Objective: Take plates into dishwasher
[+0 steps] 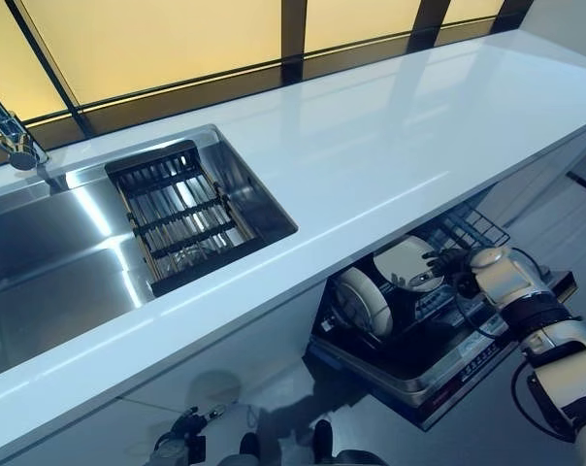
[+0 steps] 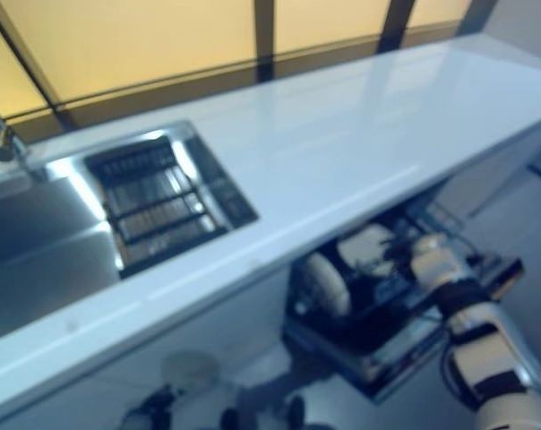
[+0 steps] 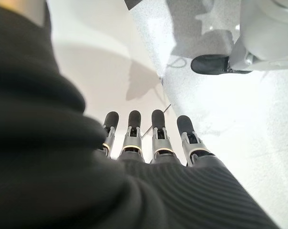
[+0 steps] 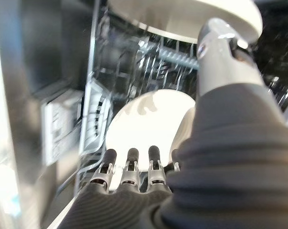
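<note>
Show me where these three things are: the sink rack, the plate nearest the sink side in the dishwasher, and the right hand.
sink rack (image 1: 181, 218): left eye view, on its middle bars.
plate (image 1: 364, 303): left eye view, on its white face.
right hand (image 1: 450, 264): left eye view, on the dark fingers.

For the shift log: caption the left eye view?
Right hand reaches to a white plate in the pulled-out dishwasher rack under the counter.

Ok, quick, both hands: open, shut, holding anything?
Left hand: open, fingers straight, holding nothing.
Right hand: open, fingers straight, over a plate in the dishwasher rack.
</note>
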